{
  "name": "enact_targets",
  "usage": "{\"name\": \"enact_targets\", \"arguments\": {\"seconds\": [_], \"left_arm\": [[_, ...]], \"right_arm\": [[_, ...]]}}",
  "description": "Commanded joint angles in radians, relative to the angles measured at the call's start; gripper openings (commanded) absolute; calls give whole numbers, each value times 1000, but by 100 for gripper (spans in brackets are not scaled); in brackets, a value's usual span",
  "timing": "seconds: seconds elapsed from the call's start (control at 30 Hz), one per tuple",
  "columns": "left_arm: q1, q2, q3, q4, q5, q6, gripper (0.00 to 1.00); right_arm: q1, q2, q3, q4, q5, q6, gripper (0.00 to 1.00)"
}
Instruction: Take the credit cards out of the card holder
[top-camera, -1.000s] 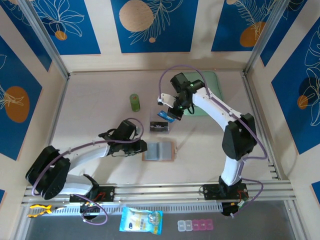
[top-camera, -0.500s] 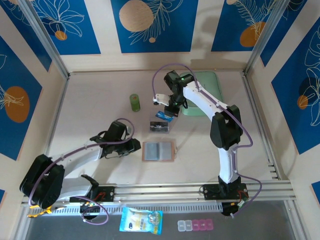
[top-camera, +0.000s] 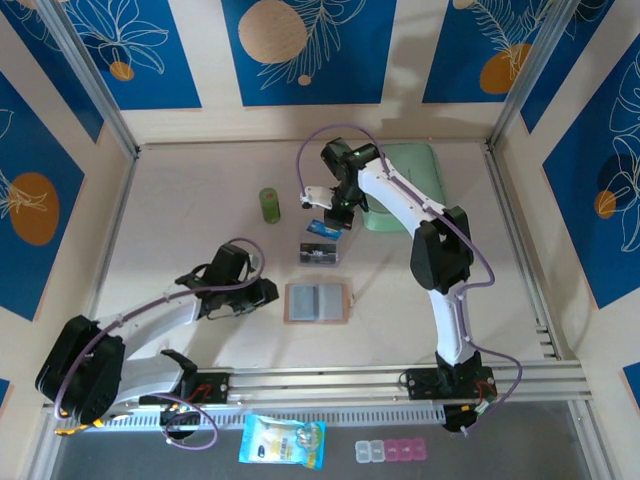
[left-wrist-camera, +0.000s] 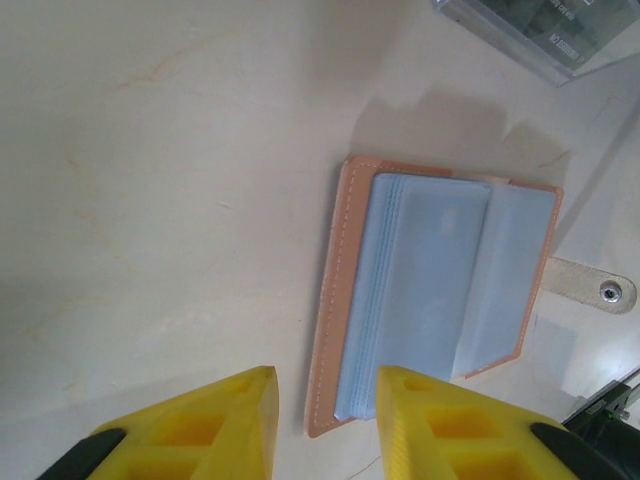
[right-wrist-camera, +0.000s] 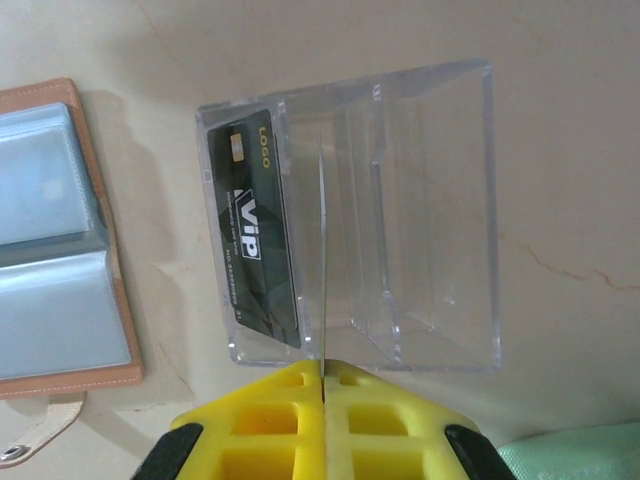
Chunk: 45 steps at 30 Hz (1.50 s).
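Right gripper (right-wrist-camera: 323, 372) was clamped tight on a thin blue credit card (top-camera: 322, 226), seen edge-on from the wrist and poised over the clear ribbed plastic tray (right-wrist-camera: 440, 200). And look, one dark VIP-printed credit card (right-wrist-camera: 255, 235) sat in the tray slot nearest the holder. So that made two cards counted out of the holder: one delivered, one in the grip and not yet set down. The small pinkish-tan folding card holder (left-wrist-camera: 440, 290) lay flat and open on the pale table (left-wrist-camera: 150, 150), just beside the tray, its snap tab (left-wrist-camera: 590, 287) flung out to one side. Left gripper (left-wrist-camera: 325, 380) hovered at the holder's edge, yellow fingers (left-wrist-camera: 220, 410) partly apart, gripping nothing. One holder, one tray, two grippers. The grey pockets (left-wrist-camera: 510, 280) looked flat, but whether another card hid inside I couldn't tell from these angles, so this was possibly the last one, possibly not.
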Motion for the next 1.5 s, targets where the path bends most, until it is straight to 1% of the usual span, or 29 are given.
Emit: {"name": "enact_targets", "arguments": {"seconds": [0.0, 0.23, 0.8, 0.93, 1.1, 1.23, 1.47], "left_arm": [[15, -33, -17, -39, 6, -4, 31], [27, -63, -38, -52, 4, -5, 32], [47, -63, -54, -47, 15, 2, 32], [51, -64, -56, -45, 16, 4, 32], [55, -60, -56, -39, 17, 4, 33], [58, -44, -57, -23, 25, 3, 33], [57, -29, -58, -13, 35, 4, 33]], "right_arm": [[13, 27, 41, -58, -2, -43, 0], [20, 76, 84, -128, -27, -83, 0], [31, 149, 95, -114, -39, -92, 0], [16, 142, 132, -123, -64, -63, 0], [0, 106, 139, -124, -34, -52, 0], [-7, 91, 138, -115, -36, -45, 0], [1, 127, 118, -111, -26, -42, 0]]}}
